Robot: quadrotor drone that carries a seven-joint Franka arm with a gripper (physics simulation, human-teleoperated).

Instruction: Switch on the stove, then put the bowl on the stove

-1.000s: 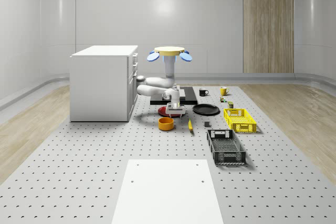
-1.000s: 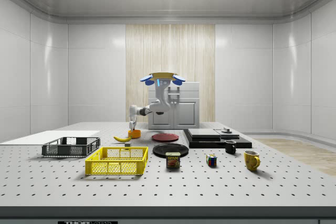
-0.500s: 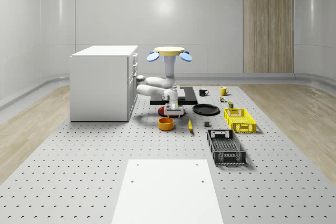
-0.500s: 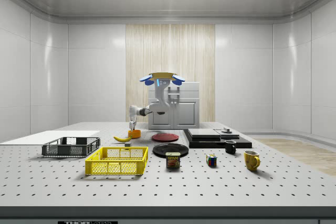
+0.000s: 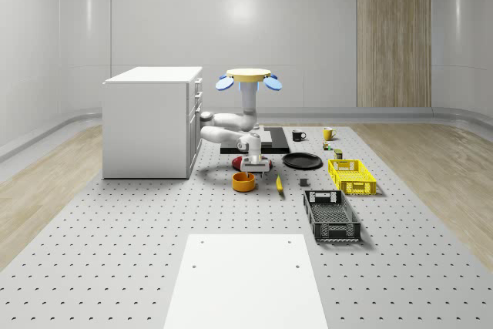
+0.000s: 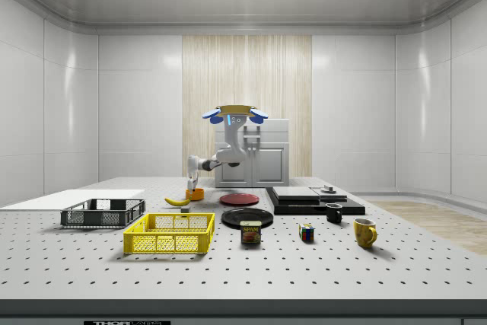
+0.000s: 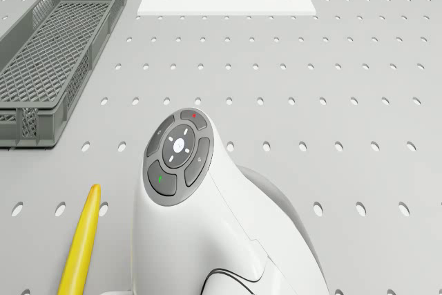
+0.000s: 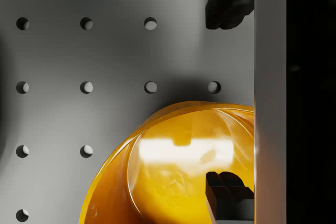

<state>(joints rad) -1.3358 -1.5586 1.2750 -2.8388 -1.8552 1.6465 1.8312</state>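
We see the drone point(image 5: 249, 76) hovering near the stove point(image 5: 266, 139), gripper point(image 8: 229, 98) spread open just over the bowl point(image 8: 173, 166), one finger point(image 8: 228, 195) inside the rim, banana point(image 7: 79, 240) nearby

White cabinet point(image 5: 150, 122), yellow crate point(image 5: 351, 176), grey crate point(image 5: 331, 215), banana point(image 5: 279, 184), black plate point(image 5: 302, 161), yellow mug point(image 5: 327, 133).

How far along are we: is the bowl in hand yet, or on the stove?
Stove state can't be told from these views. In hand: the drone hovers over the table near the stove, with the gripper lowered over the orange bowl; the fingers are open, straddling its rim, not closed. Left: grasp, lift, and set the bowl on the stove.
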